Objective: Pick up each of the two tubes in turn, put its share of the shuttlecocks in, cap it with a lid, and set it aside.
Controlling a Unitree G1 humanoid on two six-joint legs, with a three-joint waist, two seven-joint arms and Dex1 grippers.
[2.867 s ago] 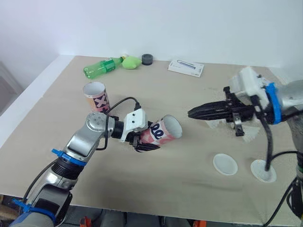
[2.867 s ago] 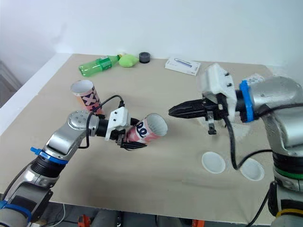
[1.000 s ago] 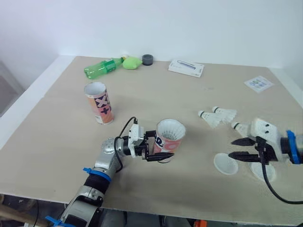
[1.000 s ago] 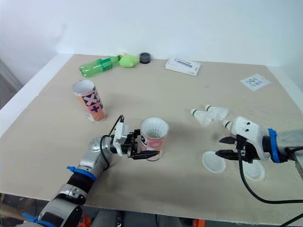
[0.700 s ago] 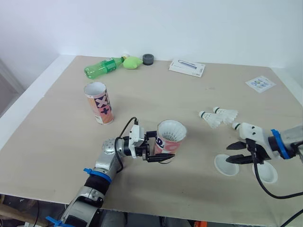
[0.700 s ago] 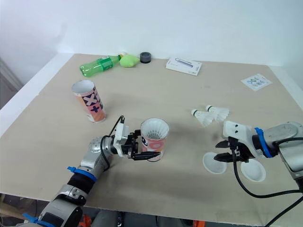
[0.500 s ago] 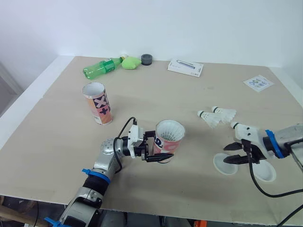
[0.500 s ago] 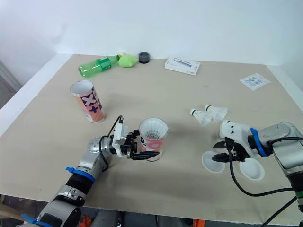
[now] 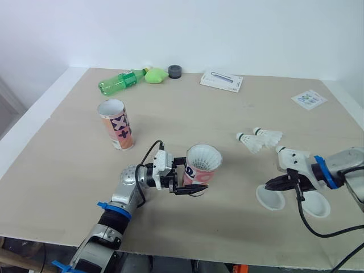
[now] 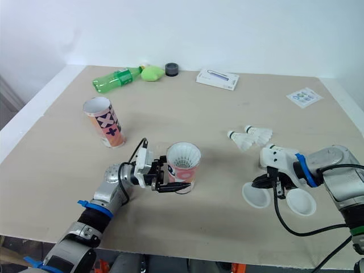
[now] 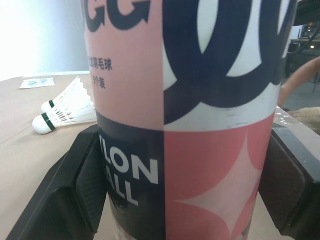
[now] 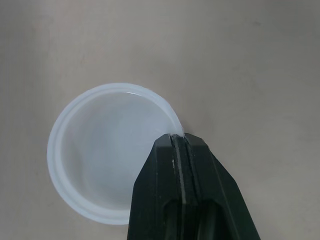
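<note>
A pink tube point(image 9: 197, 174) stands upright on the table with white shuttlecock feathers showing in its mouth. My left gripper point(image 9: 193, 181) is shut on its lower body, one finger point(image 11: 75, 195) on each side of the tube point(image 11: 185, 100). A second, open tube point(image 9: 116, 124) stands at the left. Three loose shuttlecocks point(image 9: 259, 138) lie right of centre. My right gripper point(image 9: 272, 183) is low on the table, shut on the rim of a white lid point(image 12: 100, 170). Another lid point(image 9: 315, 207) lies just to its right.
A green bottle point(image 9: 120, 82), a green lump point(image 9: 152, 75), a dark round cap point(image 9: 175, 71) and a white box point(image 9: 222, 81) line the far edge. A printed card point(image 9: 310, 99) lies at the far right. The table's front edge runs close below both grippers.
My right gripper, open over the nearer lid half a second ago, has dropped and shut on its rim. The left gripper holds the tube as before.
</note>
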